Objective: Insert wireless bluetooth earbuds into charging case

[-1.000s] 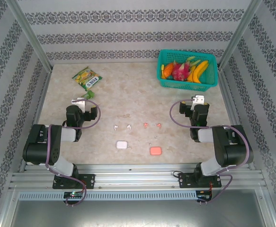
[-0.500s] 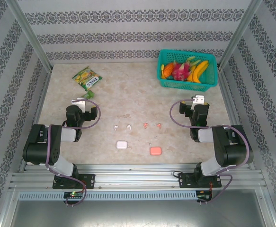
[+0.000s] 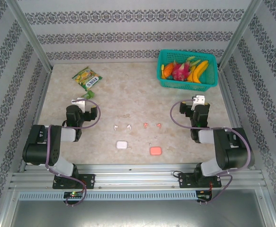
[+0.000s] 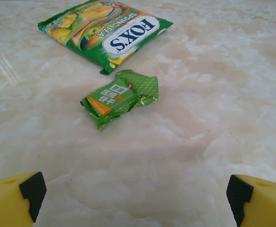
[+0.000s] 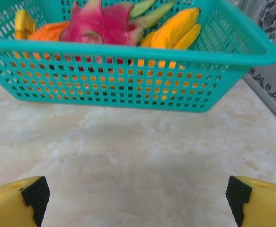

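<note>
- Left fingers [image 4: 14,201] stood wide, empty.
- Right fingers [image 5: 258,201] likewise wide, empty.
- Earbuds [image 3: 129,126] lay on the surface [image 3: 138,94] between them, nearer, well apart from either.

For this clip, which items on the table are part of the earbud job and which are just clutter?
Job: two white earbuds, two coral-pink earbuds, white case, pink case.
Clutter: teal basket of fruit, green Fox's packet, small green sachet.
</note>
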You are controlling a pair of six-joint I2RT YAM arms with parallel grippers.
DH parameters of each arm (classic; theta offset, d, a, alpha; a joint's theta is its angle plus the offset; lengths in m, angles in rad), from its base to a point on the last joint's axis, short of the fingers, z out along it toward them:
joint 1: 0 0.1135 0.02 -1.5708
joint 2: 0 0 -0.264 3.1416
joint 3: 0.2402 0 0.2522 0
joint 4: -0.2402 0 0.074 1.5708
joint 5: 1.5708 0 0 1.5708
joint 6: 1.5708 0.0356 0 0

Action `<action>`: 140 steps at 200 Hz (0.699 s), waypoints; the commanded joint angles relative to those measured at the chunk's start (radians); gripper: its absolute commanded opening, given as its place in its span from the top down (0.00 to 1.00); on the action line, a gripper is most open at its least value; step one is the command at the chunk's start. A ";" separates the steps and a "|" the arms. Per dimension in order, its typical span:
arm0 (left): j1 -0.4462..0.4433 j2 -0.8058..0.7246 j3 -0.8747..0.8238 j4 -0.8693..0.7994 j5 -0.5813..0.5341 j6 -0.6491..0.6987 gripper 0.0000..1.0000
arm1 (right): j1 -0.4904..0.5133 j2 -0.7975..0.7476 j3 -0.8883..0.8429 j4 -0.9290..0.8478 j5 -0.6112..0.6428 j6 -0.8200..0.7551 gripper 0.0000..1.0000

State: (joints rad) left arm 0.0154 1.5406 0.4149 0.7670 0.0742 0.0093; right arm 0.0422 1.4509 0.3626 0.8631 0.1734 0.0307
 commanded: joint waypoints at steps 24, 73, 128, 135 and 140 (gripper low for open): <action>0.005 -0.107 0.095 -0.202 -0.031 -0.028 0.00 | 0.018 -0.189 0.029 -0.229 0.049 0.076 0.02; 0.005 -0.207 0.243 -0.510 -0.084 -0.065 0.00 | 0.004 -0.368 0.239 -0.781 0.017 0.350 0.02; 0.002 -0.275 0.414 -0.892 -0.036 -0.319 0.00 | 0.056 -0.407 0.340 -1.043 -0.187 0.407 0.02; -0.001 -0.272 0.435 -0.936 -0.018 -0.354 0.00 | 0.082 -0.404 0.349 -1.081 -0.187 0.420 0.02; -0.004 -0.271 0.447 -0.964 -0.002 -0.372 0.00 | 0.101 -0.401 0.355 -1.108 -0.187 0.429 0.02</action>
State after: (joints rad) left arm 0.0151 1.2831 0.7929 0.0540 0.0124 -0.1955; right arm 0.0776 1.0519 0.6758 -0.0299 0.0582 0.3912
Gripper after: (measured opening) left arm 0.998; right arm 0.977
